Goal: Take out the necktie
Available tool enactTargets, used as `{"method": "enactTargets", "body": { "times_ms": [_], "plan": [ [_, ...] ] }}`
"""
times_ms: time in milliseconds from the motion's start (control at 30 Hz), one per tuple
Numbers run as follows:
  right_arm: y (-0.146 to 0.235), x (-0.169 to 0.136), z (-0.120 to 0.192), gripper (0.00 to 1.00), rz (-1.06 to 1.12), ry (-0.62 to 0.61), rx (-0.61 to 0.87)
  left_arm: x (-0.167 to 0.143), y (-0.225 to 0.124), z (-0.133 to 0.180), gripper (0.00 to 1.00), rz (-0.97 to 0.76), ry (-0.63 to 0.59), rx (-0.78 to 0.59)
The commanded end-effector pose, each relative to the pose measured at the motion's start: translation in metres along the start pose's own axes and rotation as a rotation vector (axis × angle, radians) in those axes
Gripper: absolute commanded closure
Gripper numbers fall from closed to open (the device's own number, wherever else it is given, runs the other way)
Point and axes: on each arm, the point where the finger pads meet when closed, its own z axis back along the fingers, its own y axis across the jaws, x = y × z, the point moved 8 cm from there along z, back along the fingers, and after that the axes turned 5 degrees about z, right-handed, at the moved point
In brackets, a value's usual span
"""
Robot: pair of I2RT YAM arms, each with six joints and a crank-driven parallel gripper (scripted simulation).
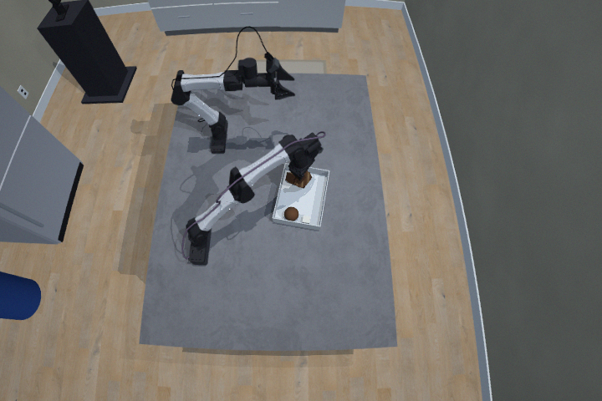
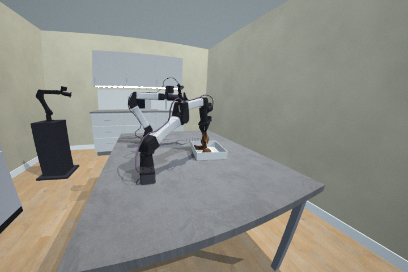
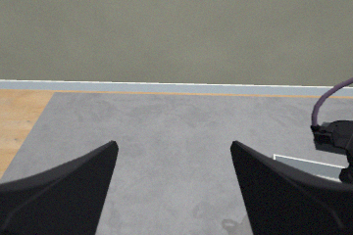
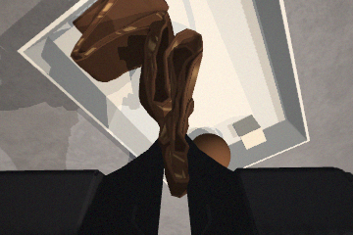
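- Found the basket (image 1: 325, 194) (image 2: 211, 156) (image 3: 309, 166) (image 4: 286, 83) flat on the table (image 1: 263, 292) (image 2: 195, 198) (image 3: 160, 186) (image 4: 336, 73).
- Saw, inside the basket, the ball (image 1: 291, 214) (image 2: 206, 150) (image 4: 214, 149) near the lower left corner of the top view.
- Spotted the small block (image 1: 306, 219) (image 4: 253, 138) just right of it there.
- Noted the necktie (image 1: 297, 179) (image 2: 205, 139) (image 4: 176, 113) partly in the basket's opposite end, partly raised above.

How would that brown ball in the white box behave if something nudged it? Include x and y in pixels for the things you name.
The brown ball (image 1: 291, 213) (image 2: 207, 150) (image 4: 214, 150) looks round, so it would probably roll. It likely wouldn't get far, since the white box (image 1: 324, 194) (image 2: 211, 156) (image 4: 296, 83) has raised walls around it.
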Motion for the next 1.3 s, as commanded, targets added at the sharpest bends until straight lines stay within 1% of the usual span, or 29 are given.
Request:
{"method": "enactTargets", "body": {
  "times_ms": [0,67,233,300,333,367,400,500,567,633,733,800,967,1067,1133,1267],
  "plan": [
    [-0.013,0.034,0.046,0.95,-0.012,0.230,0.104,0.000,0.000,0.000,0.00,0.000,0.000,0.000],
    [-0.013,0.034,0.046,0.95,-0.012,0.230,0.104,0.000,0.000,0.000,0.00,0.000,0.000,0.000],
    [-0.015,0.039,0.066,0.95,-0.012,0.230,0.104,0.000,0.000,0.000,0.00,0.000,0.000,0.000],
    [-0.015,0.039,0.066,0.95,-0.012,0.230,0.104,0.000,0.000,0.000,0.00,0.000,0.000,0.000],
    [-0.016,0.040,0.072,0.95,-0.012,0.230,0.104,0.000,0.000,0.000,0.00,0.000,0.000,0.000],
    [-0.016,0.040,0.072,0.95,-0.012,0.229,0.103,0.000,0.000,0.000,0.00,0.000,0.000,0.000],
    [-0.016,0.041,0.079,0.95,-0.012,0.224,0.101,0.000,0.000,0.000,0.00,0.000,0.000,0.000],
    [-0.016,0.040,0.079,0.95,-0.011,0.209,0.095,0.000,0.000,0.000,0.00,0.000,0.000,0.000],
    [-0.017,0.042,0.093,0.95,-0.011,0.201,0.091,0.000,0.000,0.000,0.00,0.000,0.000,0.000],
    [-0.017,0.041,0.093,0.95,-0.011,0.192,0.088,0.000,0.000,0.000,0.00,0.000,0.000,0.000],
    [-0.018,0.043,0.106,0.95,-0.011,0.178,0.081,0.000,0.000,0.000,0.00,0.000,0.000,0.000],
    [-0.017,0.042,0.106,0.95,-0.010,0.166,0.076,0.000,0.000,0.000,0.00,0.000,0.000,0.000],
    [-0.018,0.044,0.124,0.95,-0.009,0.139,0.065,0.000,0.000,0.000,0.00,0.000,0.000,0.000],
    [-0.018,0.043,0.124,0.95,-0.009,0.122,0.057,0.000,0.000,0.000,0.00,0.000,0.000,0.000],
    [-0.019,0.044,0.136,0.95,-0.009,0.111,0.053,0.000,0.000,0.000,0.00,0.000,0.000,0.000],
    [-0.019,0.045,0.146,0.95,-0.008,0.089,0.043,0.000,0.000,0.000,0.00,0.000,0.000,0.000]
  ]
}}
